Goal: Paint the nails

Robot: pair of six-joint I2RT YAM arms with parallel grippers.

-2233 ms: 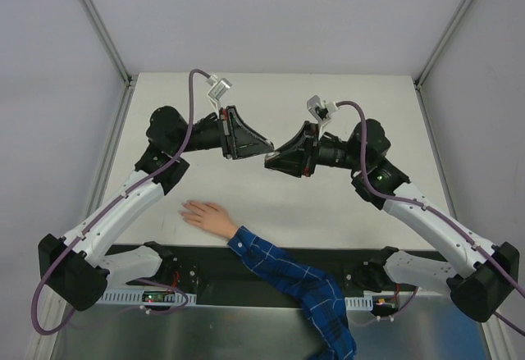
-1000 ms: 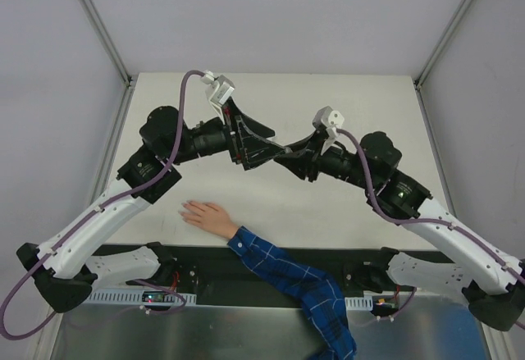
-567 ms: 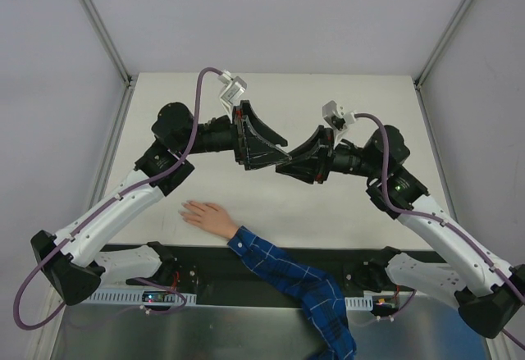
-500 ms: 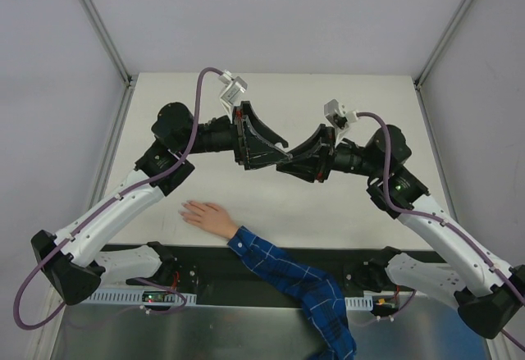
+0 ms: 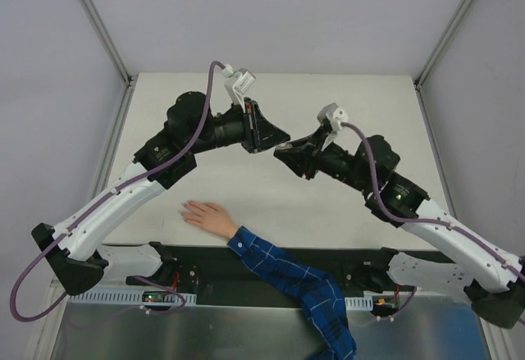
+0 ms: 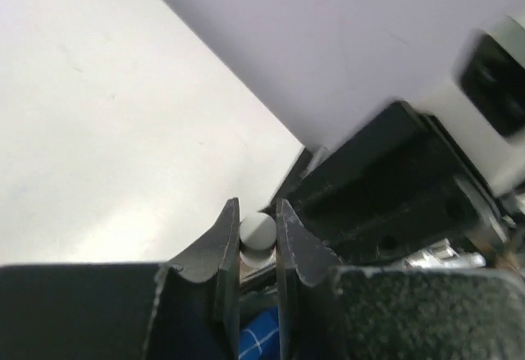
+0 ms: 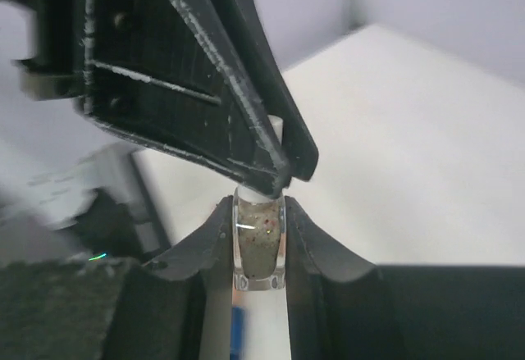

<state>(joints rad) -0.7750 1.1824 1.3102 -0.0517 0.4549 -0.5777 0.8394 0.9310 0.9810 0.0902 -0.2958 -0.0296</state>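
Observation:
A pale hand (image 5: pixel 207 216) with a blue plaid sleeve (image 5: pixel 295 290) lies flat on the table near the front edge; its nails are too small to make out. My right gripper (image 7: pixel 259 212) is shut on a small clear bottle (image 7: pixel 259 243) of glittery polish. My left gripper (image 6: pixel 257 212) is shut on the bottle's white cap (image 6: pixel 257 230). In the top view the two grippers meet tip to tip (image 5: pixel 279 148) above the table's middle, well behind the hand.
The white table (image 5: pixel 361 106) is walled by grey panels at the back and sides. A black rail (image 5: pixel 205 266) with the arm bases runs along the near edge. The sleeve crosses that rail.
The right gripper kept hold of the bottle and the left gripper closed on the cap. The left wrist rotated and so did the right one. The hand has not moved.

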